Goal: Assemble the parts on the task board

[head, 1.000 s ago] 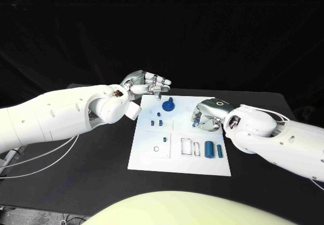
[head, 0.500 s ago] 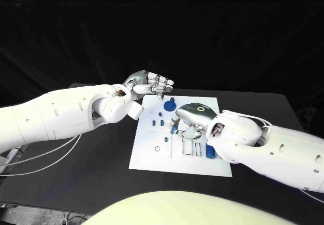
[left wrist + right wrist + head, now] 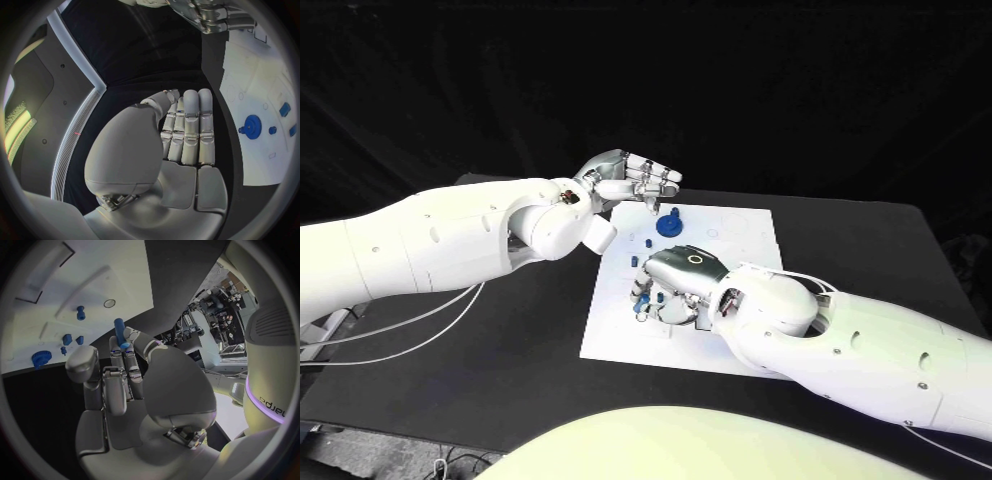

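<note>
**Peg in hand, board part-filled**

Head view: the right hand [image 3: 678, 280] hovers well above the task board [image 3: 733, 225] on the black surface [image 3: 516, 340]; the left hand [image 3: 629, 180] hangs beyond the board's far edge, fingers curled on nothing. A blue gear [image 3: 669, 225] already stands seated.

Left wrist view: fingers together, palm bare.

Right wrist view: fingers pinch a blue peg [image 3: 119, 332]; several small blue parts [image 3: 67, 339] stand in the board. An open hole [image 3: 109, 303] suggests work remains.

Black table [image 3: 531, 350] under everything, matte and dark, black curtain [image 3: 733, 90] hanging behind the table's far edge, pale cables [image 3: 401, 325] trailing across the table's left side toward its near left corner
</note>
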`<state>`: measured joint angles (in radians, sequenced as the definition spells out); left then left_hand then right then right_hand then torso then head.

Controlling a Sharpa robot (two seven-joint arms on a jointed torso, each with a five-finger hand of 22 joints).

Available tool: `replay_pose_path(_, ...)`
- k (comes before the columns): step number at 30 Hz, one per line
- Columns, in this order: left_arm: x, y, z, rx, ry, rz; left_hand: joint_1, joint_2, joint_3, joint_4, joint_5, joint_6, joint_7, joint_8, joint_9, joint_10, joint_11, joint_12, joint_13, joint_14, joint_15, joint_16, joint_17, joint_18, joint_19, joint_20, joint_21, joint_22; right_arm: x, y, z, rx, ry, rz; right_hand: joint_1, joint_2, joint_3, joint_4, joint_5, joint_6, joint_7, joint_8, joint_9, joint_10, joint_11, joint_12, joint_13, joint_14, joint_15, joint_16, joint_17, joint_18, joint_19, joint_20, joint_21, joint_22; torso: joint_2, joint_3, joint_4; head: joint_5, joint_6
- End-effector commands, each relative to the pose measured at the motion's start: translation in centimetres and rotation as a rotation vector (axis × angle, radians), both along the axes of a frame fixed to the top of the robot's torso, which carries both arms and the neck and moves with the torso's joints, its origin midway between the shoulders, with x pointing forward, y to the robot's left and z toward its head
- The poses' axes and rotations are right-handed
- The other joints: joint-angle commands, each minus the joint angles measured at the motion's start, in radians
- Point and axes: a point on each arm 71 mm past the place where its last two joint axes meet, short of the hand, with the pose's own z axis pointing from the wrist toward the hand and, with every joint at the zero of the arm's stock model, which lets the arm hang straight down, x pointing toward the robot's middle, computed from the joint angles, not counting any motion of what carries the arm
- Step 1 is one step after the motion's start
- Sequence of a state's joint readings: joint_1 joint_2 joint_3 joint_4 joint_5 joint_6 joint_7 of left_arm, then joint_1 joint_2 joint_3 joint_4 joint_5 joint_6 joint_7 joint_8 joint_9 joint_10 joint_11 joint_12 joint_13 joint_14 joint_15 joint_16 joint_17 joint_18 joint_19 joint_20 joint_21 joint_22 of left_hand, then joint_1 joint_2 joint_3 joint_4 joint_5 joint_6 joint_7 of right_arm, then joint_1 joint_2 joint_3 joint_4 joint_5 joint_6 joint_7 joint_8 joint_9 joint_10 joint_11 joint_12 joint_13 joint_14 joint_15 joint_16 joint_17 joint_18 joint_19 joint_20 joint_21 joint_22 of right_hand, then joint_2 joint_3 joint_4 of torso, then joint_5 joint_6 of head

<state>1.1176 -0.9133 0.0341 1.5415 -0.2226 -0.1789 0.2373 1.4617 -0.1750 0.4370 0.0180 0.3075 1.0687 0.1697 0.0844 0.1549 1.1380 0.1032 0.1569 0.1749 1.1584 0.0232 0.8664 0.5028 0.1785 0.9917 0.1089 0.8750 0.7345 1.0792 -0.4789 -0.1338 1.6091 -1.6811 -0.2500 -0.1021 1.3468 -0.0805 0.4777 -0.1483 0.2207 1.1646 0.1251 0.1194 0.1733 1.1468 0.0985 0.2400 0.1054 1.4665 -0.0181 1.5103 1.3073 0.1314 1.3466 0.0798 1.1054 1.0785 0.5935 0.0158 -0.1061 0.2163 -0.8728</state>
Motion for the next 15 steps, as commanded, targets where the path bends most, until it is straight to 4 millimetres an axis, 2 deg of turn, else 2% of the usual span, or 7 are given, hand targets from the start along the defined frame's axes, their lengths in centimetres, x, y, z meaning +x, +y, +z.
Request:
replay_pose_path(1,0.0,-0.3,0.2,-0.016,0.000,-0.017,-0.002,0.011,-0.004,-0.001,0.001,-0.006,0.002,0.000,-0.001,-0.008,0.001,0.003,0.001,-0.006,-0.001,-0.004,-0.001,0.006,-0.009,0.000,-0.005,-0.001,0.0,0.2,-0.6,-0.002,-0.001,0.014,0.038,0.028,0.008,-0.005,0.005,-0.003,0.007,-0.005,0.001,0.044,-0.038,0.003,0.035,0.083,-0.003,0.003,0.172,-0.018,-0.001,-0.003,0.001,0.001,0.000,0.0010,0.0003,0.006,0.000)
replay_pose_path(11,0.0,-0.3,0.1,-0.016,0.001,-0.019,-0.002,0.011,-0.004,-0.001,0.001,-0.006,0.002,0.000,-0.001,-0.008,0.001,0.003,0.001,-0.006,-0.001,-0.004,-0.001,0.006,-0.009,0.000,-0.005,-0.001,0.6,0.3,-2.3,-0.040,0.019,-0.006,0.036,0.028,0.011,-0.006,0.009,-0.005,0.008,-0.007,0.001,0.042,-0.037,0.002,0.036,0.084,-0.002,0.004,0.173,-0.018,-0.002,-0.003,0.002,0.002,0.000,0.0018,-0.0016,0.014,0.000)
replay_pose_path(15,0.0,-0.4,0.1,-0.017,0.002,-0.020,-0.002,0.011,-0.004,-0.001,0.001,-0.006,0.002,0.000,-0.001,-0.008,0.001,0.003,0.001,-0.006,-0.001,-0.004,-0.001,0.006,-0.009,0.000,-0.005,-0.001,0.6,0.2,-2.8,-0.052,0.025,-0.010,0.036,0.028,0.011,-0.006,0.010,-0.006,0.008,-0.008,0.001,0.041,-0.037,0.001,0.036,0.084,-0.002,0.004,0.173,-0.018,-0.002,-0.002,0.002,0.002,0.000,0.0023,-0.0003,0.014,0.000)
